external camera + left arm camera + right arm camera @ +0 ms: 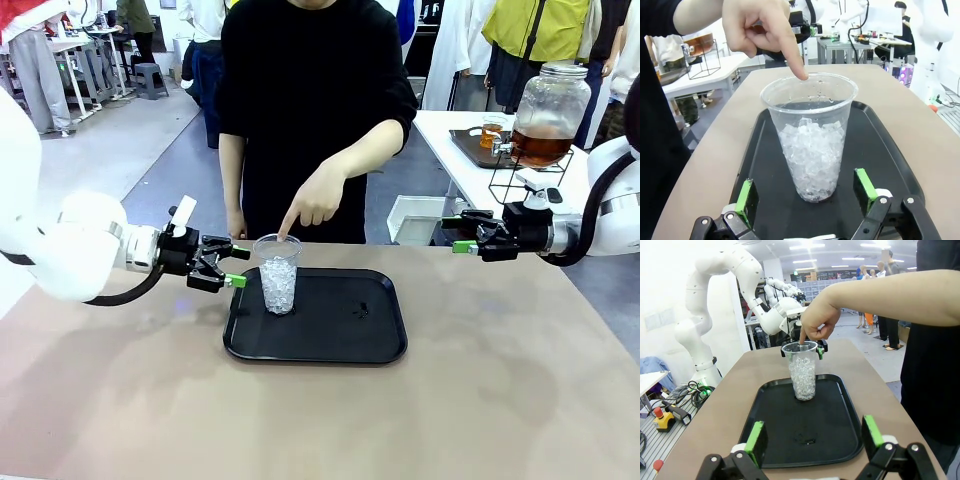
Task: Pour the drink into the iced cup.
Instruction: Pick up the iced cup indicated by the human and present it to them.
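Note:
The iced cup (279, 275), clear plastic and about three quarters full of ice, stands on the left part of a black tray (330, 345). A person's hand (315, 203) points a finger down at its rim. My left gripper (238, 267) is open just left of the cup; in the left wrist view the cup (810, 145) stands between and just beyond its green pads (746, 196). My right gripper (455, 235) is open near the table's right edge, facing the cup (803, 370) across the tray. The drink (540, 148) sits amber in a glass dispenser jar (550, 100) on a side table.
The jar rests on a black wire stand (525, 180) on a white side table (465, 170), beside a dark tray with a glass (490, 130). A white bin (415, 218) sits between the tables. The person stands at the far edge.

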Tool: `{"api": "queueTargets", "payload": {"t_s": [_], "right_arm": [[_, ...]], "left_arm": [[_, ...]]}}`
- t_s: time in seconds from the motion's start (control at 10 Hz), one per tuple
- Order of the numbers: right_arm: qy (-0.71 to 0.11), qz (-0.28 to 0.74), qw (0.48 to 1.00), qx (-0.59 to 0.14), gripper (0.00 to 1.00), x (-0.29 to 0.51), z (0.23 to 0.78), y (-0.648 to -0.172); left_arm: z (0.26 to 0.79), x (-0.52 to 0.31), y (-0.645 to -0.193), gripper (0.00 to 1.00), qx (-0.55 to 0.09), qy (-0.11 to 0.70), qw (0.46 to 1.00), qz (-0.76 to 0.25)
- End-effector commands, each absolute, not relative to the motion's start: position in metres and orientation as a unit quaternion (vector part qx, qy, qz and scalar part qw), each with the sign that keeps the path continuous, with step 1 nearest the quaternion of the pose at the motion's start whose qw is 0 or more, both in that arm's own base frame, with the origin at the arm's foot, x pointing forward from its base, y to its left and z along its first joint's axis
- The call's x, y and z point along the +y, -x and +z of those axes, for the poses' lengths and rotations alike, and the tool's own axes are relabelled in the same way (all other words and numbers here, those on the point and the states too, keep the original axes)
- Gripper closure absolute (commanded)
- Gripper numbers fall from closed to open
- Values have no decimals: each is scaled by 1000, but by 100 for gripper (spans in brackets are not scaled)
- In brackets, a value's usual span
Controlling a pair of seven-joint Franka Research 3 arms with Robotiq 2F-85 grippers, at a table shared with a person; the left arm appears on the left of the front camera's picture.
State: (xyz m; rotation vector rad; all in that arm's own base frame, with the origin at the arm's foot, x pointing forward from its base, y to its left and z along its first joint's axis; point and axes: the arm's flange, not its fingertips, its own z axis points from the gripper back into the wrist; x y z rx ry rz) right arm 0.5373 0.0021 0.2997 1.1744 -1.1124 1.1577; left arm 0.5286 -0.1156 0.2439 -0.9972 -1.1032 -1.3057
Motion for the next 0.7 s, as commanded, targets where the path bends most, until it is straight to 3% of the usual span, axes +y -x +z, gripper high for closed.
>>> {"api": "queueTargets", "payload": {"t_s": [0.0, 0.6], "right_arm": [[-498, 483, 541, -475, 0, 3, 302, -535], [-498, 483, 541, -475, 0, 3, 302, -535]], "left_arm": [[242, -121, -537, 0, -474, 436, 537, -544], [233, -133, -532, 0, -452, 467, 530, -545]]}}
